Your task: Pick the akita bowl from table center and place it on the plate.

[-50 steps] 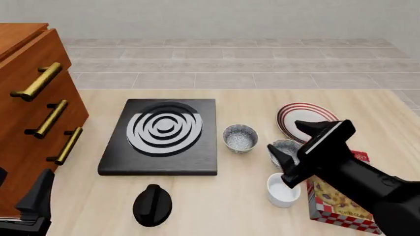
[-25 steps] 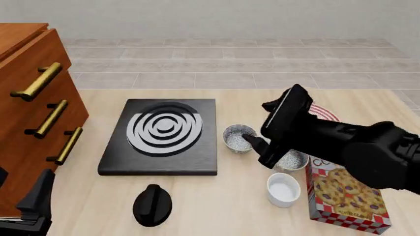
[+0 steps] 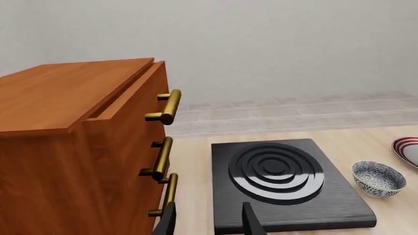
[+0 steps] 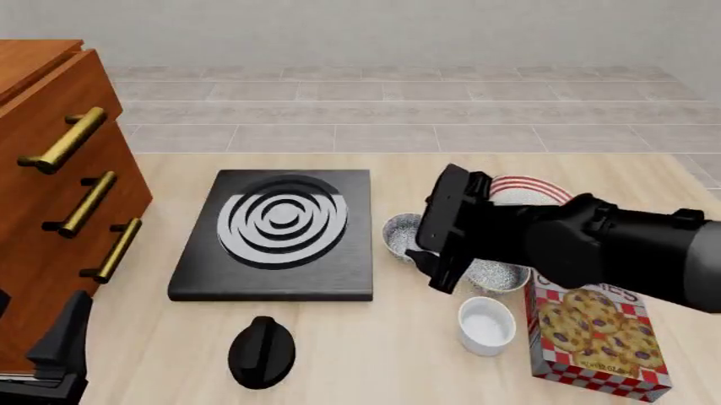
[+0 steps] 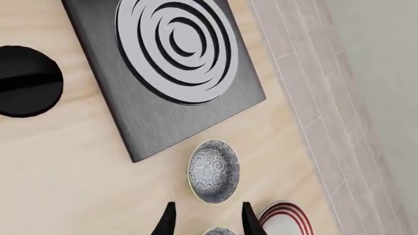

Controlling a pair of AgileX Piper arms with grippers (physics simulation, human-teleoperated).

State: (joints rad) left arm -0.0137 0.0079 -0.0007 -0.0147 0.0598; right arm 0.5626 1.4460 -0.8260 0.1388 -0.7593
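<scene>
The akita bowl point(image 4: 397, 234), blue-grey and speckled, stands just right of the black stove plate; my right arm covers part of it. In the right wrist view the akita bowl point(image 5: 214, 171) lies just ahead of the fingertips point(image 5: 168, 223), nothing between them. My right gripper point(image 4: 428, 256) hovers open above the bowl's right side. The red-striped plate point(image 4: 529, 187) peeks out behind that arm, and its rim point(image 5: 282, 219) shows in the right wrist view. My left gripper point(image 4: 59, 353) rests open at the near left corner, far from the bowl point(image 3: 377, 178).
A paler speckled bowl point(image 4: 499, 274), a white cup point(image 4: 487, 326) and a cookie box point(image 4: 595, 336) crowd the near right. The stove plate point(image 4: 276, 232) fills the middle left, with a black knob point(image 4: 262, 351) in front. A wooden drawer cabinet point(image 4: 56, 194) stands at the left.
My right arm has swung left and forward from over the white cup to above the akita bowl, turning its fingers toward it. The left arm has stayed put.
</scene>
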